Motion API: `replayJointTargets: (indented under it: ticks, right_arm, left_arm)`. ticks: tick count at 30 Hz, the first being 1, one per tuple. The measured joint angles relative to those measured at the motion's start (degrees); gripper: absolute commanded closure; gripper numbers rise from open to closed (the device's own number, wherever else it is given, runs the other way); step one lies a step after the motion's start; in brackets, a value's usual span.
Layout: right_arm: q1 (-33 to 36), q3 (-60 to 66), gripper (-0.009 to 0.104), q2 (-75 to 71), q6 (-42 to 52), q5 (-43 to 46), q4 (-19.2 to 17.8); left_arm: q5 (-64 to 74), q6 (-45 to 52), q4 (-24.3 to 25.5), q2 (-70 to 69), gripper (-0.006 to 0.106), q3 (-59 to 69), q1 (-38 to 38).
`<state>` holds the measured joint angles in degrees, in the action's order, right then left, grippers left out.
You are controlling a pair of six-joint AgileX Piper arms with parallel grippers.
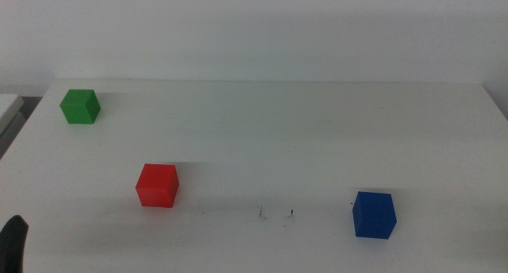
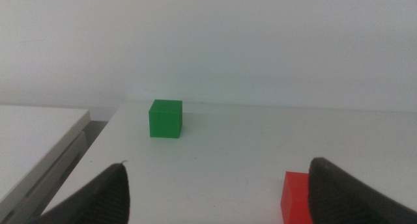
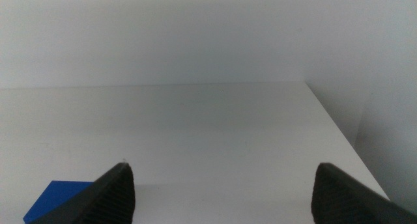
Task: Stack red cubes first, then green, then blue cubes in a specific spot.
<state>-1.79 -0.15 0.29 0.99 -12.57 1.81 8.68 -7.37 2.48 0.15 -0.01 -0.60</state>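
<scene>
Cubes of one size and plain matte faces sit well apart on the white worktop (image 1: 317,138). The red cube (image 1: 157,185) lies left of centre toward the near edge, sharp-cornered and solid. The green cube (image 1: 80,106) stands far back near the left rear corner, and the blue cube (image 1: 374,215) rests near the front on the right. Between red and blue, a few tiny dark specks mark the spot (image 1: 275,215), a bare patch with nothing on it.

Wide bare surface separates all three cubes. The worktop's far edge meets a plain pale wall; its left edge drops beside a lower grey-white surface (image 2: 39,129), its right edge to a shadowed gap.

The left pincer (image 2: 218,195) hangs high near the front left corner, released with its dark jaws spread wide, the red cube's corner just inside one jaw and the green cube ahead. The right pincer (image 3: 225,195) waits likewise released, jaws wide apart, the blue cube's corner beside one jaw.
</scene>
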Motion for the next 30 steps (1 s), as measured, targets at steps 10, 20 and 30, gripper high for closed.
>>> replayJointTargets:
  ticks: [10, 20, 30]
  right_arm:
    - [0.0, 0.0, 0.008, 0.0, 0.0, 0.0, 0.0]
    - [0.0, 0.0, 0.008, 0.0, 0.0, 0.0, 0.0]
    - [0.0, 0.0, 0.008, 0.0, 0.0, 0.0, 0.0]
  left_arm:
    - [19.2, 1.7, -3.7, 21.1, 0.007, -18.9, 0.0]
    - [35.1, 3.0, -13.3, 62.5, 0.007, -45.7, -4.4]
    - [35.6, -3.4, -7.5, 85.2, 0.007, -59.1, -15.5]
